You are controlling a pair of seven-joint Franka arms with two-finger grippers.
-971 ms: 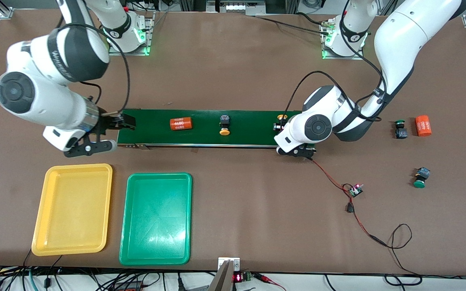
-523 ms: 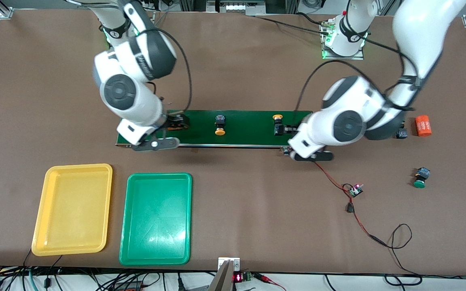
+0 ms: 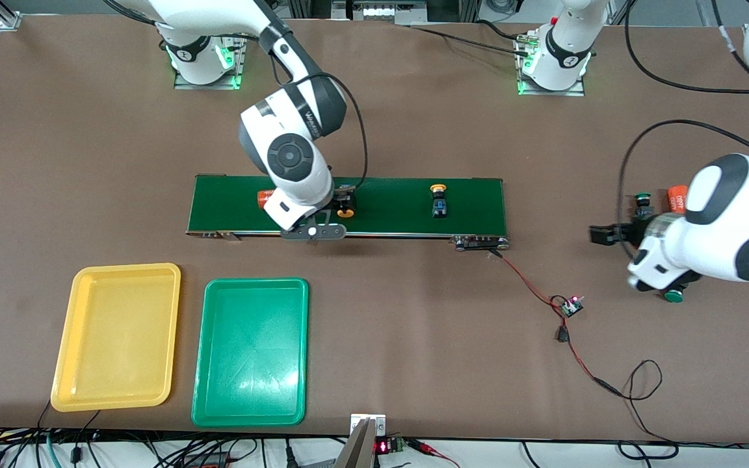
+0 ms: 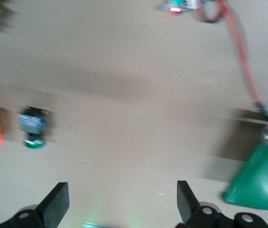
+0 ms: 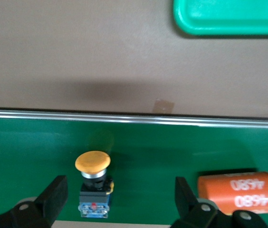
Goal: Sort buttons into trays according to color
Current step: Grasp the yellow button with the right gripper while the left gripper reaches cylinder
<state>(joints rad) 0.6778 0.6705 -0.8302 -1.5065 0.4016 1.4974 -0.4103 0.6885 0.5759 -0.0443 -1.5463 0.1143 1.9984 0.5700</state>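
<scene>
On the belt (image 3: 387, 214) stand two yellow buttons. My right gripper (image 3: 343, 198) hangs open over one yellow button (image 3: 346, 212). In the right wrist view this button (image 5: 93, 183) stands between the fingers, close to one finger and untouched, with the right gripper (image 5: 119, 199) open. The other yellow button (image 3: 438, 198) stands alone toward the left arm's end of the belt. My left gripper (image 3: 603, 234) is open and empty over the bare table, beside a green button (image 3: 641, 198). The left wrist view shows that green button (image 4: 33, 126) ahead of the open left gripper (image 4: 122, 204). A second green button (image 3: 673, 296) peeks out under the left arm. The yellow tray (image 3: 118, 338) and green tray (image 3: 251, 351) are empty.
One orange cylinder (image 3: 264, 198) lies on the belt, half hidden by the right arm and close to the right gripper (image 5: 241, 192). Another orange cylinder (image 3: 675, 198) lies by the green button. A red wire (image 3: 530, 286) runs from the belt's end to a small circuit board (image 3: 571, 305).
The left gripper opened, left a yellow button on the belt and swung out to the green buttons. The right arm swept along the belt to the other yellow button. Belt items drifted toward the right arm's end.
</scene>
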